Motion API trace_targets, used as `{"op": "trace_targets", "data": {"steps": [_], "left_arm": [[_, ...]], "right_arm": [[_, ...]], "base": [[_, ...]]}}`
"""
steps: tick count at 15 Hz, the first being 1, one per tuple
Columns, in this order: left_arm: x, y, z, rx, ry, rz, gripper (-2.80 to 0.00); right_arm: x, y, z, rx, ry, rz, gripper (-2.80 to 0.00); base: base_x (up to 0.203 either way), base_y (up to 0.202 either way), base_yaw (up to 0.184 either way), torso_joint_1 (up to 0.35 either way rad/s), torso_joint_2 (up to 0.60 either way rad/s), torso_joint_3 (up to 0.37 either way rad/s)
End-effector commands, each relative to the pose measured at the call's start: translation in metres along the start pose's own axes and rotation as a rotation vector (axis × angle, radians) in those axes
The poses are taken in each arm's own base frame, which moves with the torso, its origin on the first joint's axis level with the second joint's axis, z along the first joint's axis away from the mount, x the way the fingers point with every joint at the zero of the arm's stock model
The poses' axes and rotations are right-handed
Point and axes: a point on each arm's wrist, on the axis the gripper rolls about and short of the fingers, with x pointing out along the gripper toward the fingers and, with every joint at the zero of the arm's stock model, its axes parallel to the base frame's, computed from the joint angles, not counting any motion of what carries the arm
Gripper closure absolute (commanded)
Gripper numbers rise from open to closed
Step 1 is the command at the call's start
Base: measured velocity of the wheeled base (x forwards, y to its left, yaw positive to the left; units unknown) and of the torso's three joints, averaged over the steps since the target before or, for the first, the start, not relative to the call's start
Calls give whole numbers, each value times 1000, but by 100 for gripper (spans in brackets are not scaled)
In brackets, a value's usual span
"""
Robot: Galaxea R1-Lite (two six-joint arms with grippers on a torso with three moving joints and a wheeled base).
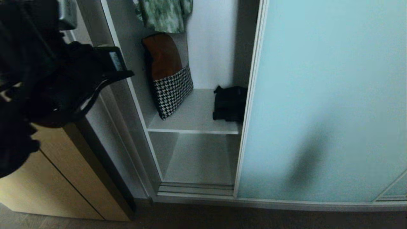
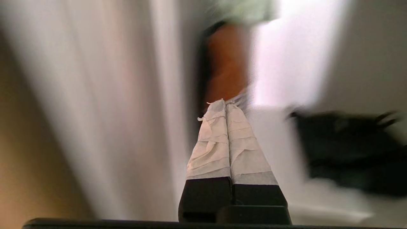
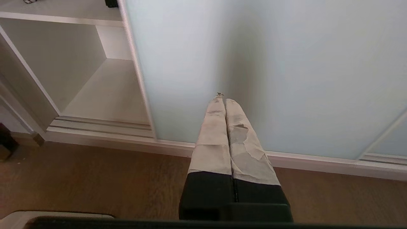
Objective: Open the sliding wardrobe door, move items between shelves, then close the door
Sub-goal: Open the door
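With the door (image 1: 324, 95) slid aside and the left gripper (image 1: 105, 76) raised outside the opening, the head view puts the black bag (image 1: 229, 103) ahead of it on the upper shelf (image 1: 194, 128), the houndstooth cushion (image 1: 170, 82) nearer, so the fingers should part before reaching in. In the left wrist view its taped fingers (image 2: 211, 143) meet on nothing. In the right wrist view the right gripper (image 3: 224, 101), pressed together and empty, hangs before the door above wood floor (image 3: 95, 178).

Black bag (image 1: 229, 103) half hidden (door (image 1: 324, 98) overlaps it).
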Motion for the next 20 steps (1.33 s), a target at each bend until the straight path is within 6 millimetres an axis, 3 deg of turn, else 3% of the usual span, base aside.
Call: {"op": "trace_targets", "data": {"steps": [1, 6, 8, 11, 14, 16, 18, 20], "left_arm": [[-71, 51, 28, -1, -50, 80, 0], [-192, 106, -11, 40, -68, 265, 0], [-238, 117, -29, 35, -111, 311, 0], [-287, 124, -61, 53, -86, 335, 0], [-311, 123, -106, 89, 28, 241, 0], [-311, 122, -139, 106, 164, 171, 0], [-311, 117, -149, 92, 233, -47, 0], [-313, 115, -159, 129, 300, -151, 0]], "right_arm": [[0, 0, 0, 0, 0, 0, 0], [0, 0, 0, 0, 0, 0, 0], [0, 0, 0, 0, 0, 0, 0], [0, 0, 0, 0, 0, 0, 0], [0, 0, 0, 0, 0, 0, 0], [0, 0, 0, 0, 0, 0, 0], [0, 0, 0, 0, 0, 0, 0], [0, 0, 0, 0, 0, 0, 0]], "base": [[0, 0, 0, 0, 0, 0], [0, 0, 0, 0, 0, 0], [0, 0, 0, 0, 0, 0], [0, 0, 0, 0, 0, 0], [0, 0, 0, 0, 0, 0], [0, 0, 0, 0, 0, 0], [0, 0, 0, 0, 0, 0], [0, 0, 0, 0, 0, 0]]}}
